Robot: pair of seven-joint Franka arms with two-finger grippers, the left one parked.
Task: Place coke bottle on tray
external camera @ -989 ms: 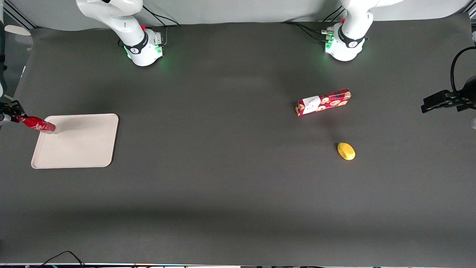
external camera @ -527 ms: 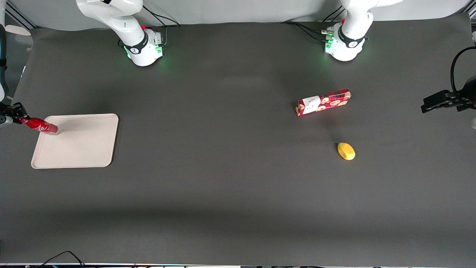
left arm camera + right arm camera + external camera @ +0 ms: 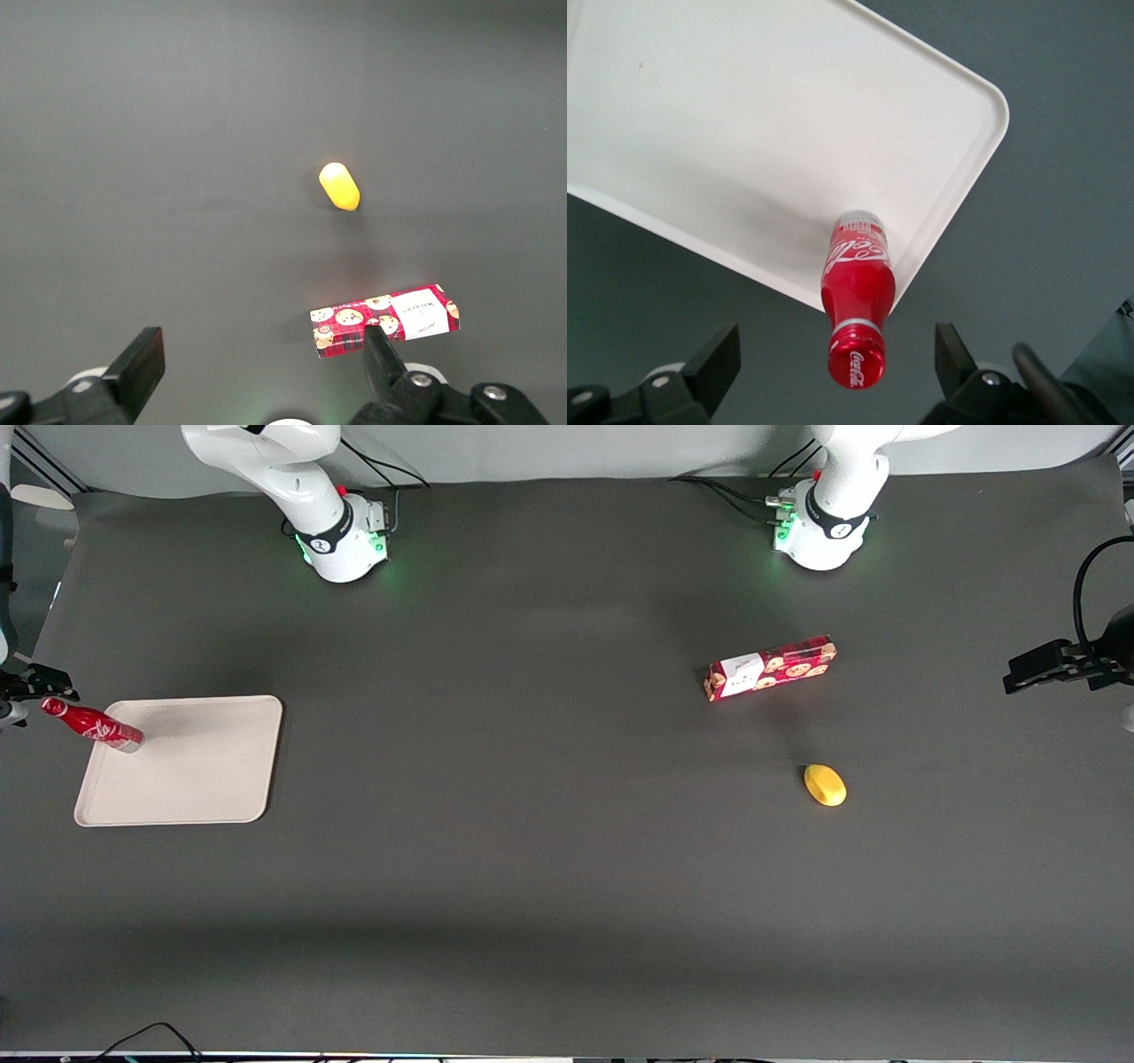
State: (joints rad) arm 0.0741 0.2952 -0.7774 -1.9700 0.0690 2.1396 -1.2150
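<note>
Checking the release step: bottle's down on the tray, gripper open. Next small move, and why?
Probably lift the gripper straight up. Its fingers are open and clear of the coke bottle, which stands near the corner of the tray; a sideways retreat could knock it over.

glossy coke bottle (image 3: 857, 288), matt tray (image 3: 726, 142)

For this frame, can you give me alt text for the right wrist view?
A small red coke bottle stands on a beige tray close to its rim near one rounded corner, cap toward the camera. The open gripper hangs above it, fingers apart on either side and not touching, with dark table around.
</note>
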